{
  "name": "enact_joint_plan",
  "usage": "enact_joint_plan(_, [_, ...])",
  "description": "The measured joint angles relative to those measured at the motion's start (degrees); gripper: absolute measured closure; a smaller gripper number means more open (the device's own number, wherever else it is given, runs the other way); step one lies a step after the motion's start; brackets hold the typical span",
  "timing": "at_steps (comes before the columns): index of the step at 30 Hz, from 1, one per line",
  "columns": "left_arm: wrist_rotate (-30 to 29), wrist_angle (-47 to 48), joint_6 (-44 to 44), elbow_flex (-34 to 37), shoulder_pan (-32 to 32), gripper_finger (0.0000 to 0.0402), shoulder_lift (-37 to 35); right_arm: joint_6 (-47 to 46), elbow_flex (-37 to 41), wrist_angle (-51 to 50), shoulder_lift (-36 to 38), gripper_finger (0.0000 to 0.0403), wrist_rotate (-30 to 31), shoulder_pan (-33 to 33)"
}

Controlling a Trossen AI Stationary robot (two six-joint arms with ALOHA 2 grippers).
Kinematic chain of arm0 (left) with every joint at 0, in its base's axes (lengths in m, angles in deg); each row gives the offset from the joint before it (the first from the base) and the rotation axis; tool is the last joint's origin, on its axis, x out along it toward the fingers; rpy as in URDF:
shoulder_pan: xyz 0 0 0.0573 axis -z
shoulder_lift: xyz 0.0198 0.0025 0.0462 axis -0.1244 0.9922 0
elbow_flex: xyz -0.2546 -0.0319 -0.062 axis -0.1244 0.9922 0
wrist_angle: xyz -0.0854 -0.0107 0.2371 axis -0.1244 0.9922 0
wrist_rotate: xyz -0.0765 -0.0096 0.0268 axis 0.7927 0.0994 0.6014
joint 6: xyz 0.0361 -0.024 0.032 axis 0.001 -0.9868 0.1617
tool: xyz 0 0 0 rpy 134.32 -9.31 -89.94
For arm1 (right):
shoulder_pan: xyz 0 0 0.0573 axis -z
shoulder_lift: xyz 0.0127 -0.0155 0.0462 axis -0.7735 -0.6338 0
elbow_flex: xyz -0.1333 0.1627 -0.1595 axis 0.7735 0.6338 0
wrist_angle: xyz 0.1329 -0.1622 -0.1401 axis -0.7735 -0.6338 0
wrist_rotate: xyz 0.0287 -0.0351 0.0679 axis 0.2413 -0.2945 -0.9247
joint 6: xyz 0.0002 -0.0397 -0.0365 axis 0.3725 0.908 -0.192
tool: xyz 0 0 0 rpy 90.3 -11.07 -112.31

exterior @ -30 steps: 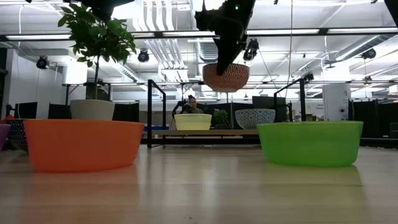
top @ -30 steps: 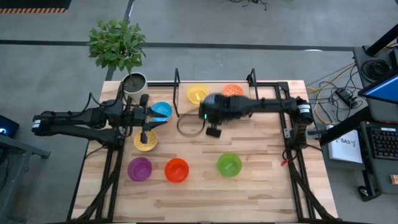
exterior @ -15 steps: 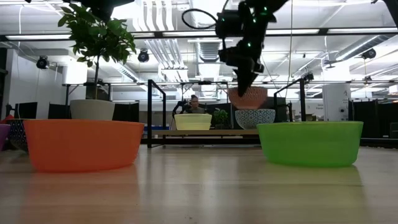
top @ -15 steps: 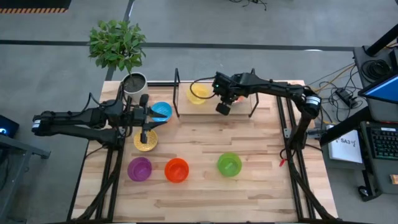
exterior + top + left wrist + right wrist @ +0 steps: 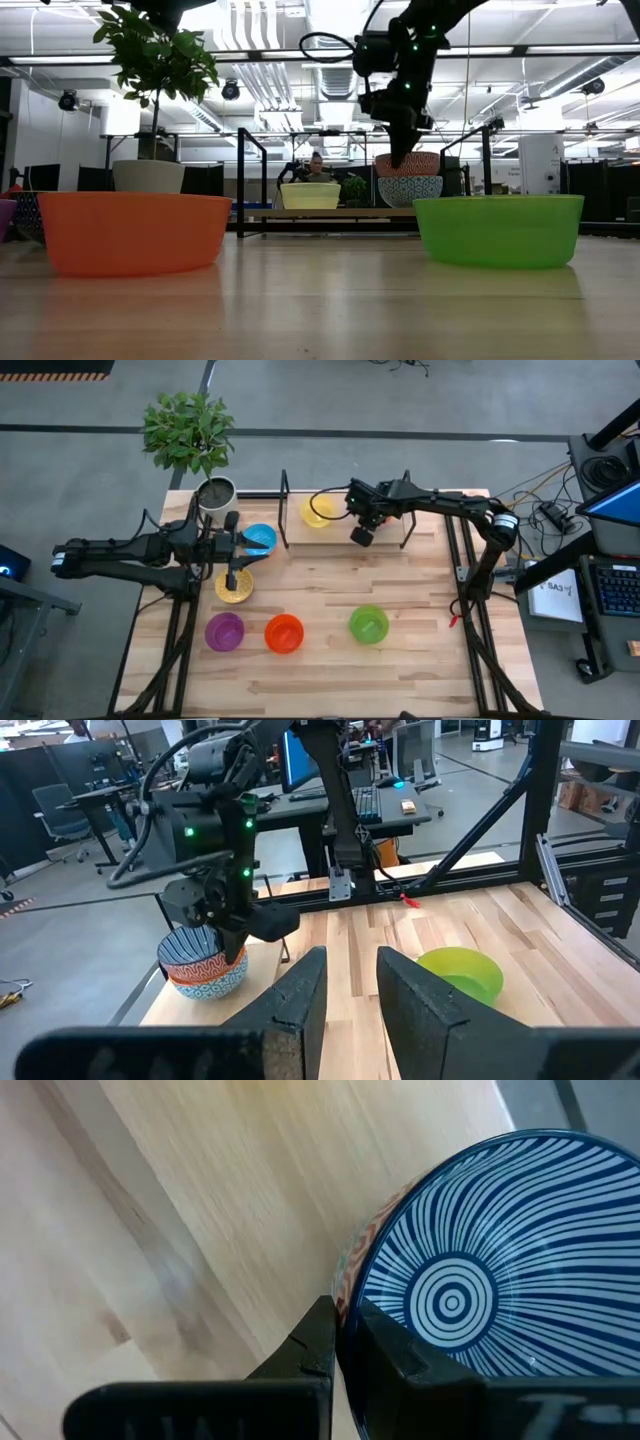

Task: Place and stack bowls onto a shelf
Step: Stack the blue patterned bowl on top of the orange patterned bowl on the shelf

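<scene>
The right gripper [image 5: 398,150] pinches the rim of the orange patterned bowl [image 5: 407,164], nested in the blue-white bowl [image 5: 407,190] on the shelf [image 5: 330,213]; the left gripper [image 5: 234,572], fingers slightly parted and empty, hangs over the dotted bowl [image 5: 234,590]

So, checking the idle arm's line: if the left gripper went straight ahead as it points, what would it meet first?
Probably the right arm's base, which lies past the open left gripper in the left wrist view. Depth is unclear; bare table lies between them.
</scene>
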Motion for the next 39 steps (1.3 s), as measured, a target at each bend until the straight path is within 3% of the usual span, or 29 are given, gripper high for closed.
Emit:
enact_joint_plan(4, [0.00, 0.00, 0.00, 0.00, 0.00, 0.0327, 0.00, -1.04, 0.77, 0.35, 0.00, 0.0376, 0.68, 0.35])
enact_joint_plan(14, [0.00, -0.03, 0.00, 0.00, 0.00, 0.0327, 0.00, -0.96, 0.77, 1.75, 0.46, 0.0293, 1.31, 0.35])
enact_joint_plan(19, [0.00, -0.02, 0.00, 0.00, 0.00, 0.0327, 0.00, -2.23, 0.91, 4.61, 2.25, 0.0278, 1.30, 0.32])
enact_joint_plan(23, [0.00, 0.00, 0.00, 0.00, 0.02, 0.0327, 0.00, -0.59, 4.20, 15.73, 4.90, 0.0303, 1.02, 0.33])
enact_joint_plan(29, [0.00, 0.20, 0.00, 0.00, 0.02, 0.0327, 0.00, 0.02, 14.44, 29.06, 8.30, 0.0385, 1.59, 0.71])
enact_joint_plan(32, [0.00, 0.24, 0.00, 0.00, 0.02, 0.0327, 0.00, -0.30, 19.97, 35.42, 10.23, 0.0390, 5.36, 0.70])
enact_joint_plan(39, [0.01, -0.07, 0.00, 0.00, 0.02, 0.0327, 0.00, -2.52, 26.64, 42.16, 15.67, 0.0391, 5.85, 0.69])
